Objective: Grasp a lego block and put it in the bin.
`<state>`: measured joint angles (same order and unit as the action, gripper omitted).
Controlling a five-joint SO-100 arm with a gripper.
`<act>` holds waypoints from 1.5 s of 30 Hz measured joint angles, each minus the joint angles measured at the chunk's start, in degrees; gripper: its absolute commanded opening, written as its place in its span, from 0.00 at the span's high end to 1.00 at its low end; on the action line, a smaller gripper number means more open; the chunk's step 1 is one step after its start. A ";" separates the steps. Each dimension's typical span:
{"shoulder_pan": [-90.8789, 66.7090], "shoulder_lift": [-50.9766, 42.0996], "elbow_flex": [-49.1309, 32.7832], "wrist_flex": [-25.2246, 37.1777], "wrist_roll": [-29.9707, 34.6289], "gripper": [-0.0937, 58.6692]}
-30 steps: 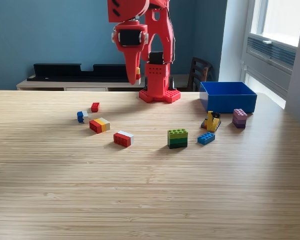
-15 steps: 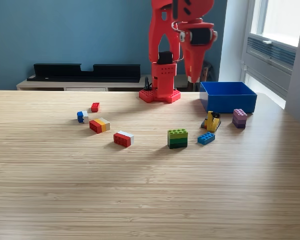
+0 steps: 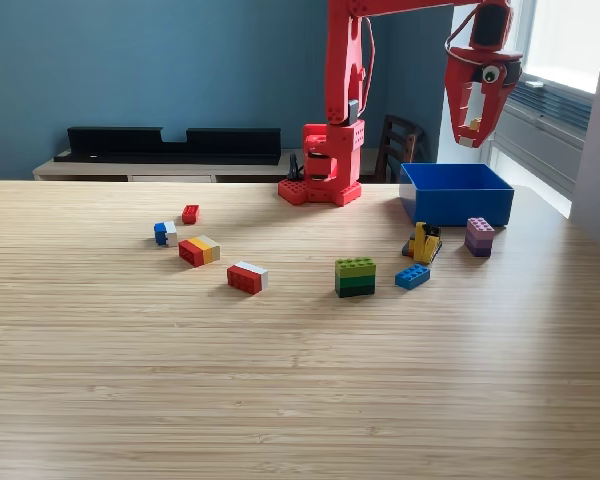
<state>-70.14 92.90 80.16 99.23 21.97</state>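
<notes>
My red gripper [image 3: 471, 132] hangs in the air above the blue bin [image 3: 456, 204] at the exterior view's right, pointing down. It is shut on a small yellow lego block [image 3: 472, 125] that shows between the fingers. The bin's inside is hidden by its front wall. Other lego blocks lie on the wooden table: a green stack [image 3: 355, 277], a blue one [image 3: 412, 276], a yellow and black one [image 3: 425, 242] and a purple one [image 3: 479, 237] near the bin.
Further to the view's left lie a red-white block [image 3: 247, 277], a red-yellow-grey block [image 3: 199, 250], a blue-white block [image 3: 164, 233] and a small red block [image 3: 190, 214]. The arm's red base [image 3: 320, 185] stands at the table's far edge.
The arm has swung from the view's left of its base across to the right. The gripper, still holding the small block, now hangs over the bin.
</notes>
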 measured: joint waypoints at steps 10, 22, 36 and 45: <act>-4.13 0.00 3.52 0.00 -0.35 0.95; -4.13 0.00 8.61 0.00 -2.11 0.58; 13.45 0.00 0.09 0.00 -2.20 1.00; 44.91 0.00 -7.91 0.00 -10.63 1.00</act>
<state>-25.22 92.90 72.25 99.23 11.34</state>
